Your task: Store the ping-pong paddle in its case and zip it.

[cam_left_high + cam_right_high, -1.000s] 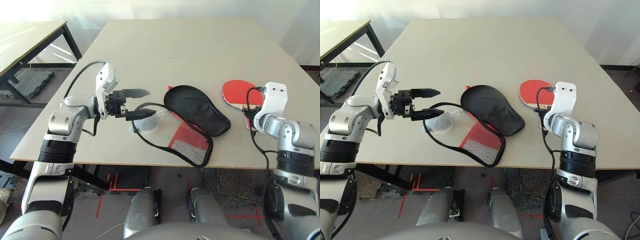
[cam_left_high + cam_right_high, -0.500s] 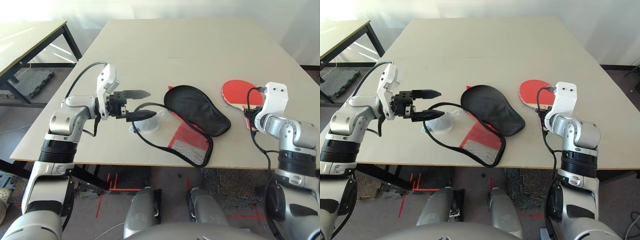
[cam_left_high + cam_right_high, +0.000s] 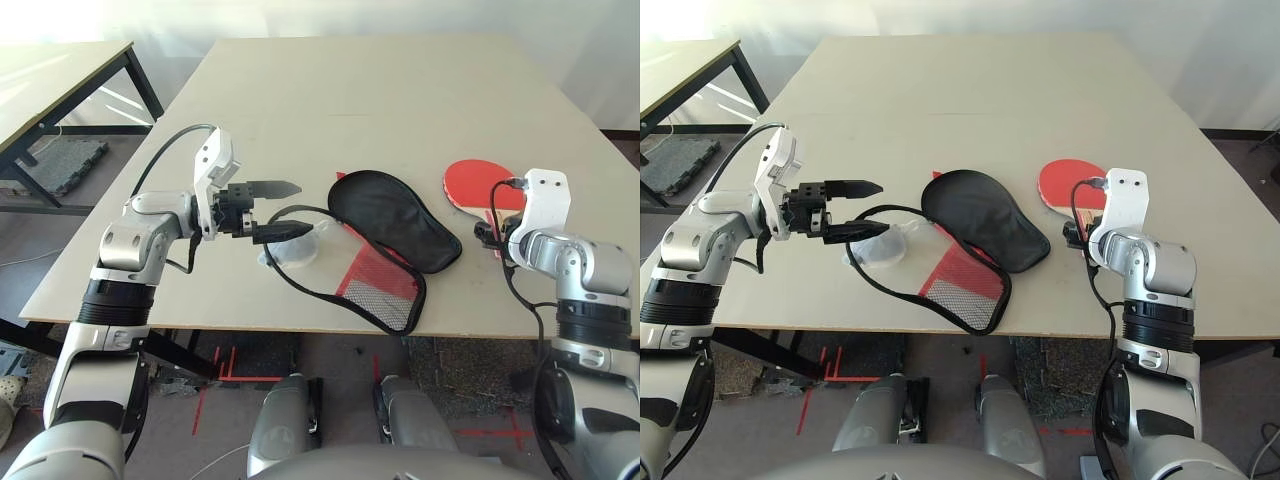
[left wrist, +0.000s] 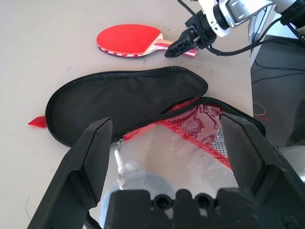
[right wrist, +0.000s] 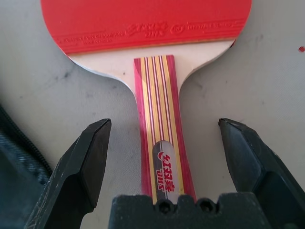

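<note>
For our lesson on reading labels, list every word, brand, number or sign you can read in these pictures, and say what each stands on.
"DHS", below red characters too stylised to read: on the silver badge on the paddle handle.
Raised print along the red rubber's lower edge: too small to read.
Case: no readable text in view.

One ping-pong paddle [image 3: 470,184] with a round red rubber face and a striped wooden handle lies on the table. One paddle-shaped fabric case [image 3: 392,220], black on top with a red mesh-pocket half below, lies there too. One greyish round tag [image 3: 292,249] rests beside it. Two tables show: one beige work table [image 3: 380,90] and one side table [image 3: 50,80] with a black frame.
</note>
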Robot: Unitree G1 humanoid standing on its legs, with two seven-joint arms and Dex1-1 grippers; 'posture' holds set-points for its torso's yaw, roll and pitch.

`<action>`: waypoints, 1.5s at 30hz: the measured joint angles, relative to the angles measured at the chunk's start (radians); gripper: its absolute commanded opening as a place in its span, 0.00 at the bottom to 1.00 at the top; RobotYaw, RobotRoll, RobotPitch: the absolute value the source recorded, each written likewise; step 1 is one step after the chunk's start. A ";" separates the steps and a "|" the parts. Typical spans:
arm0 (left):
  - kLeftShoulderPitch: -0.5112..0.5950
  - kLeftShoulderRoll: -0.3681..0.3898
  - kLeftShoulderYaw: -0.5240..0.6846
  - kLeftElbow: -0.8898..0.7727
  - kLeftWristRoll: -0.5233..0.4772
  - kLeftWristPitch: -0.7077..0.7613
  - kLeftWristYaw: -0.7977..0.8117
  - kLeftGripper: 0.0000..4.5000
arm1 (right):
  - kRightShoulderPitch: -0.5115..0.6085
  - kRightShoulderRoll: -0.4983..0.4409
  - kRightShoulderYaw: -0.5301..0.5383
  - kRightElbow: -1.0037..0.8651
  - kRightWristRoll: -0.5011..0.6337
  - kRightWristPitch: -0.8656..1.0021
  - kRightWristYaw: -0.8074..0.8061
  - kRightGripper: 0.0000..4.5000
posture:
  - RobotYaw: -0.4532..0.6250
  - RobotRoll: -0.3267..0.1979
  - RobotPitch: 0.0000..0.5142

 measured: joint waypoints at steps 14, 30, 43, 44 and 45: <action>-0.001 0.002 0.000 0.008 0.001 -0.011 -0.001 1.00 | -0.005 0.007 -0.006 0.011 -0.007 -0.017 0.025 0.26 | 0.46 0.62 0.09; -0.050 0.036 -0.019 0.084 0.013 -0.044 -0.053 1.00 | -0.046 -0.097 0.109 -0.215 0.129 0.153 0.254 0.26 | 0.46 0.62 0.09; -0.039 0.041 -0.021 0.077 0.015 -0.046 -0.055 1.00 | -0.037 -0.067 0.356 -0.322 0.163 0.213 0.306 0.26 | 0.49 0.62 0.10; -0.035 0.041 -0.021 0.074 0.014 -0.043 -0.054 1.00 | -0.031 -0.067 0.373 -0.317 0.160 0.207 0.307 0.26 | 0.49 0.62 0.10; -0.030 0.042 -0.021 0.070 0.014 -0.040 -0.054 1.00 | -0.024 -0.067 0.391 -0.311 0.156 0.199 0.309 0.26 | 0.49 0.62 0.10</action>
